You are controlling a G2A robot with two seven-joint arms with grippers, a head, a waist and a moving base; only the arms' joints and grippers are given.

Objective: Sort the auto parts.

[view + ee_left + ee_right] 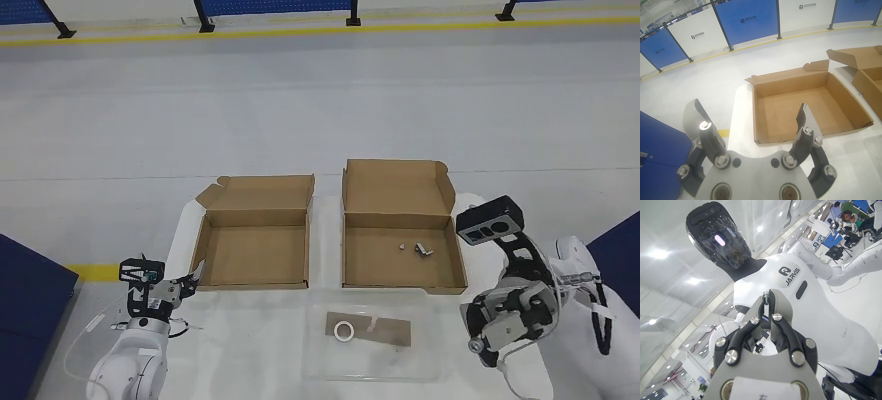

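Observation:
My right gripper (767, 298) points up, away from the table, shut on a small silver bolt (766, 298) pinched at its fingertips; from above, this arm (512, 312) sits at the table's right front. At the left front corner my left gripper (751, 111) stands open with nothing between its fingers, just short of the left cardboard box (861, 117), which holds nothing. The right cardboard box (455, 272) contains two or three small metal parts (424, 249). A white ring (345, 331) lies on a brown card (390, 331) in the clear tray (425, 360).
Both boxes have their lids folded open toward the back. The white table (255, 335) has the clear tray between the boxes and its front edge. Blue and white partition panels (745, 19) stand across the floor behind.

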